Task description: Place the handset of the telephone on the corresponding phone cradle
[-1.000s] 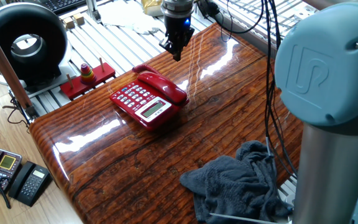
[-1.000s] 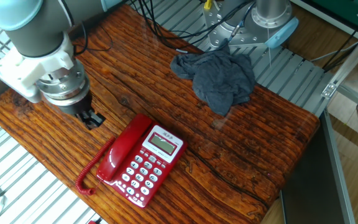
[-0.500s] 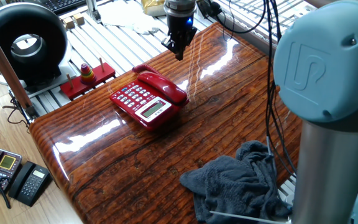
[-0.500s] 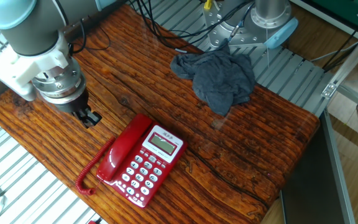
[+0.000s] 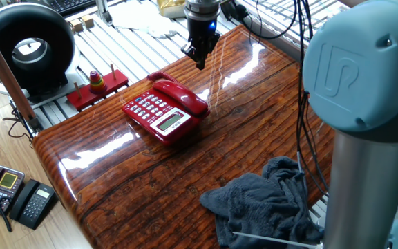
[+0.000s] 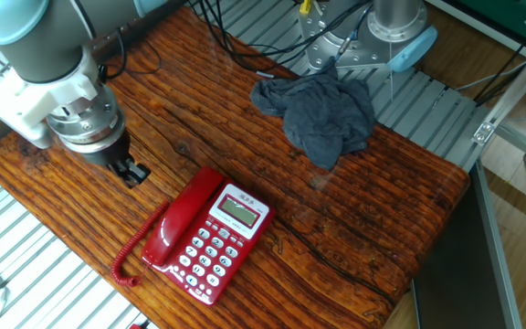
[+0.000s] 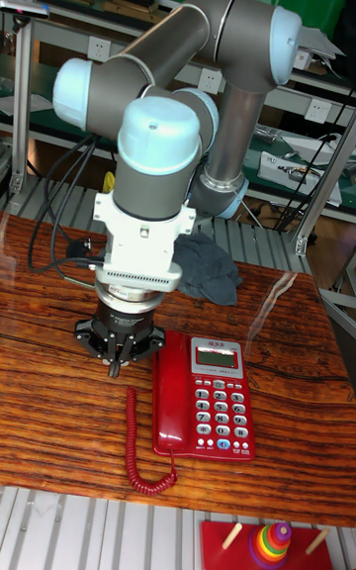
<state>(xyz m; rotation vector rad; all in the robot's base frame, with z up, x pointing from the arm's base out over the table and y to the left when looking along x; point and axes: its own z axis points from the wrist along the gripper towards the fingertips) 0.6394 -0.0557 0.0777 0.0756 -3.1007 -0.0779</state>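
The red telephone (image 5: pixel 159 115) (image 6: pixel 213 239) (image 7: pixel 211 398) sits on the wooden table. Its red handset (image 5: pixel 182 96) (image 6: pixel 184 218) (image 7: pixel 170 394) lies along the phone's side over the phone cradle, which it covers. The red coiled cord (image 6: pixel 135 250) (image 7: pixel 141 448) trails off beside it on the table. My gripper (image 5: pixel 200 60) (image 6: pixel 134 174) (image 7: pixel 118 365) hangs well above the table beside the handset, apart from it. Its fingers are together and hold nothing.
A grey cloth (image 5: pixel 267 200) (image 6: pixel 320 111) lies crumpled at the table's other end. A red ring-stacking toy (image 5: pixel 97 84) (image 7: pixel 270 541) stands off the table edge near the phone. Two dark phones (image 5: pixel 12 194) lie on the floor. Cables (image 5: pixel 299 83) hang by the arm.
The gripper has drifted slightly away from the phone. The handset and telephone have not moved.
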